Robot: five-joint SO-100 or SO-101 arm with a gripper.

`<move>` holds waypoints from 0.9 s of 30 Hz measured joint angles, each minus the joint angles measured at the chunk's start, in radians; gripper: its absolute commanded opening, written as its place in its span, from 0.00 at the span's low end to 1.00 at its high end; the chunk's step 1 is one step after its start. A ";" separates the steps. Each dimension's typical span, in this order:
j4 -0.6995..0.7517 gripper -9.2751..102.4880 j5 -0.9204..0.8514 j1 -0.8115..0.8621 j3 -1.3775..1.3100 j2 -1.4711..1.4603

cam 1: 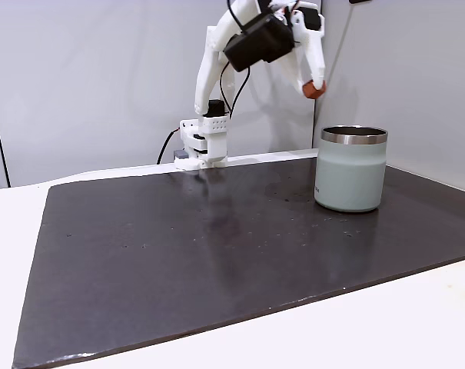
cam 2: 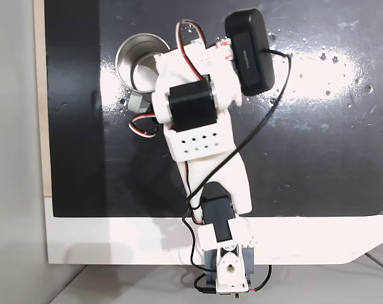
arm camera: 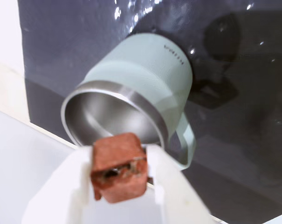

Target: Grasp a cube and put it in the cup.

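1. In the wrist view the fingers [arm camera: 118,175] were closed on the cube [arm camera: 118,167], one white finger on each side of it.
2. The cube was reddish-brown and a bit chipped on its front face. It sat right at the tips of the fingers and stuck out past them toward 12 o'clock.
3. The cup [arm camera: 136,91] was pale green with a shiny steel rim. In the wrist view it lay toward 12 o'clock from the cube, and its open mouth faced the camera. The cube overlapped the near edge of the rim in that picture.
4. A thin pale green loop showed at the cup's side, toward 4 o'clock.
5. In a fixed view from the side, the fingers [cam 1: 315,87] held the cube [cam 1: 314,90] high in the air. The cup [cam 1: 351,169] stood upright on the dark mat [cam 1: 178,254], toward 5 o'clock from the cube and well below it.
6. In a fixed view from above, the white arm [cam 2: 204,139] reached over the mat, and the cup [cam 2: 135,57] was partly hidden under it.
7. The mat lay on a white worktop [cam 1: 416,323].
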 measured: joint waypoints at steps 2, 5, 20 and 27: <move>0.000 0.13 0.000 -0.028 -0.044 -0.044; 0.000 0.13 0.000 -0.054 -0.097 -0.107; 0.000 0.13 -0.002 -0.123 -0.235 -0.299; 0.000 0.27 0.005 -0.143 -0.235 -0.299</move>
